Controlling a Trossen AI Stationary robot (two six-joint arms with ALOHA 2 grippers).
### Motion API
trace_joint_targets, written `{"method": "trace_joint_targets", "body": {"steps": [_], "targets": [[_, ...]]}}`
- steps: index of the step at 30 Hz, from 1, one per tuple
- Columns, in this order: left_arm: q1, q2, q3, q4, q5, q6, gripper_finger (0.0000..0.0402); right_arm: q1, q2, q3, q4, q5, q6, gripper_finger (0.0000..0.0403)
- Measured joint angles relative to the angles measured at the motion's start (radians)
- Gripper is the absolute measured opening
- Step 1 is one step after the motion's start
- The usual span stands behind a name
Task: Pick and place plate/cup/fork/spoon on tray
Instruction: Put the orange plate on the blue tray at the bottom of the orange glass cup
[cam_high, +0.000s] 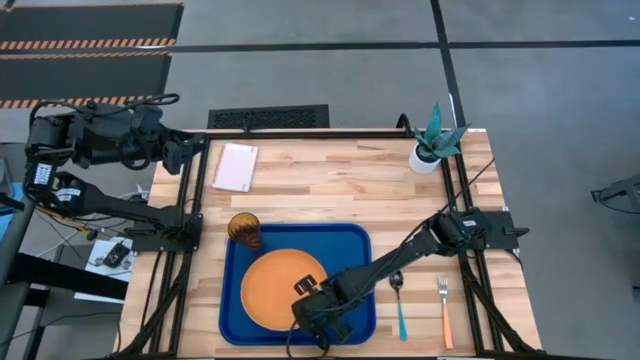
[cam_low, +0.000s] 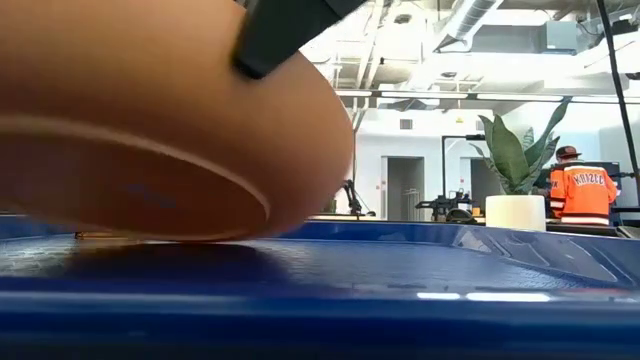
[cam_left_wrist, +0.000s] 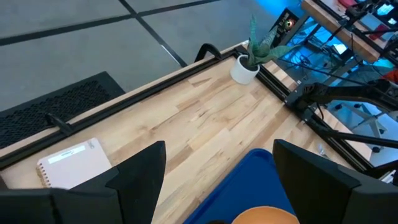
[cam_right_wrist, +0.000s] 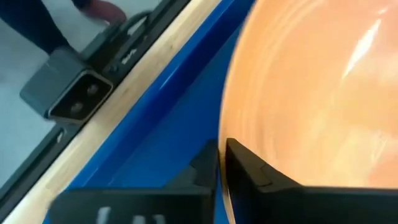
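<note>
While the right arm reaches over the table's near half, the scene stands as follows:

Tray: the blue tray (cam_high: 352, 240) lies at the near middle of the table and holds the plate.
Plate: the orange plate (cam_high: 275, 285) sits over the tray's floor; in the low view its edge (cam_low: 150, 150) is tilted, one side lifted off the blue surface.
Right gripper: the right gripper (cam_high: 312, 300) is at the plate's 4 o'clock edge, its fingers (cam_right_wrist: 249, 174) pinched together on the plate's rim.
Cup: the amber cup (cam_high: 244, 230) stands upright at the tray's 10 o'clock corner, touching the rim, inside on the tray's floor as far as can be told.
Spoon: the spoon (cam_high: 399, 305) lies on the wood just at 3 o'clock of the tray.
Fork: the fork (cam_high: 445, 312) lies beside the spoon, farther toward 3 o'clock.
Left gripper: the left gripper (cam_left_wrist: 214, 180) hovers off the table's 9 o'clock side, fingers spread apart and holding nothing.
Notepad: the notepad (cam_high: 235, 166) lies at the table's 11 o'clock.
Plant pot: the white pot (cam_high: 425, 158) stands at 1 o'clock.
</note>
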Motion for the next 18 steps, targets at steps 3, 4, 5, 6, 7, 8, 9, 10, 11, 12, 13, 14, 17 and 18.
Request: {"method": "trace_joint_targets", "body": {"steps": [3,4,5,6,7,8,9,10,11,12,13,14,17,18], "targets": [[0.0,0.0,0.0,0.0,0.0,-0.001,0.0282,-0.001,0.0,0.0,0.026,-0.006,0.0,0.0081],[0.0,0.0,0.0,0.0,0.0,-0.001,0.0282,-0.001,0.0,0.0,0.033,-0.009,0.006,0.0091],[0.0,0.0,0.0,0.001,0.001,-0.002,0.0282,-0.001,0.0,0.0,0.039,-0.009,0.019,0.0101],[0.0,0.0,0.0,0.001,0.004,-0.003,0.0282,-0.001,0.0,0.0,0.041,-0.009,0.035,0.0111],[0.0,0.0,0.0,0.001,0.006,-0.004,0.0282,-0.001,0.0,0.0,0.045,-0.008,0.053,0.0121],[0.0,0.0,0.0,0.001,0.007,-0.004,0.0282,-0.001,0.0,0.0,0.051,-0.008,0.071,0.0129],[0.0,0.0,0.0,0.001,0.007,-0.004,0.0282,-0.001,0.0,0.0,0.057,-0.008,0.092,0.0138],[0.0,0.0,0.0,0.001,0.007,-0.005,0.0282,-0.001,0.0,0.0,0.063,-0.008,0.117,0.0146],[0.0,0.0,0.0,0.001,0.007,-0.005,0.0282,-0.001,0.0,0.0,0.063,-0.008,0.146,0.0153],[0.0,0.0,0.0,0.001,0.007,-0.007,0.0282,-0.001,0.0,0.0,0.059,-0.008,0.182,0.0159],[0.0,0.0,0.0,0.001,0.008,-0.012,0.0282,-0.002,-0.002,0.0,0.048,-0.011,0.226,0.0164],[0.0,0.0,0.0,0.001,0.011,-0.013,0.0282,-0.005,-0.007,-0.001,0.03,-0.021,0.265,0.0168],[0.0,0.0,0.0,0.001,0.021,-0.014,0.0282,0.001,-0.036,-0.002,-0.004,-0.052,0.348,0.0174],[0.0,0.0,0.0,0.001,0.02,-0.014,0.0282,0.008,-0.052,-0.002,-0.033,-0.046,0.361,0.0174]]}}
